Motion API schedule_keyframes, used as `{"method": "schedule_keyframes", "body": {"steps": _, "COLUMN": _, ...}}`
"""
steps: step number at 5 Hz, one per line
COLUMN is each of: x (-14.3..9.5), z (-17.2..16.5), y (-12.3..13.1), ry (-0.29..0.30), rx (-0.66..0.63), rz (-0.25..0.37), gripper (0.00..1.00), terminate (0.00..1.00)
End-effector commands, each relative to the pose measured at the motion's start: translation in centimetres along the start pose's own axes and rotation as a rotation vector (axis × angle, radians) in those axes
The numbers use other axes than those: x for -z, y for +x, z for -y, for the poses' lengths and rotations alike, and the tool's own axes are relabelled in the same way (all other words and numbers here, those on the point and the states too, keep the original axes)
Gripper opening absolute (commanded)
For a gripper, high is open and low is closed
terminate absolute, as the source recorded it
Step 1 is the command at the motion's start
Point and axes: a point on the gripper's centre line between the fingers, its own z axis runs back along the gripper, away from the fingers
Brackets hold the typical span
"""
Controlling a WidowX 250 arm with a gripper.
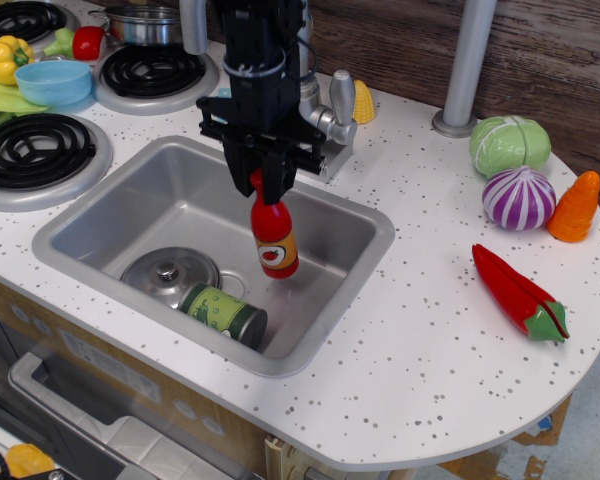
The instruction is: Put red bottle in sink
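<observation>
In the single overhead view, the red bottle [274,237] is held by its cap in the black gripper [265,182], whose fingers are closed narrowly around the neck. The bottle hangs slightly tilted inside the outline of the grey sink [100,215], above the basin floor; whether its base touches the floor cannot be told. An orange-yellow label with a red tomato mark is carried on the bottle; no writing on it can be read.

On the sink floor, near the front, a round metal lid [167,276] with a knob is seen, and just beside it to the right a green can [224,314] lies on its side, its pale label too small to read. A grey faucet [332,113] is mounted behind the sink, partly hidden by the arm.

On the white speckled countertop [430,360] to the right, a green cabbage [509,144], a purple onion [518,197], an orange carrot [575,207] and a red chili pepper [518,292] are laid out. At far left, black burners [35,150], a blue bowl [53,81] and a yellow pepper [2,58] are placed
</observation>
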Motion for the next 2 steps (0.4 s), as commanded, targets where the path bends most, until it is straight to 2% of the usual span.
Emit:
{"method": "schedule_keyframes", "body": {"steps": 1, "x": 0.36, "z": -0.68, "y": 0.11, "ry": 0.014, "rx": -0.002, "rz": 0.029, "gripper": 0.00, "terminate": 0.00}}
{"method": "schedule_keyframes", "body": {"steps": 2, "x": 1.18, "z": -0.48, "y": 0.15, "ry": 0.049, "rx": -0.041, "rz": 0.053, "gripper": 1.00, "terminate": 1.00}}
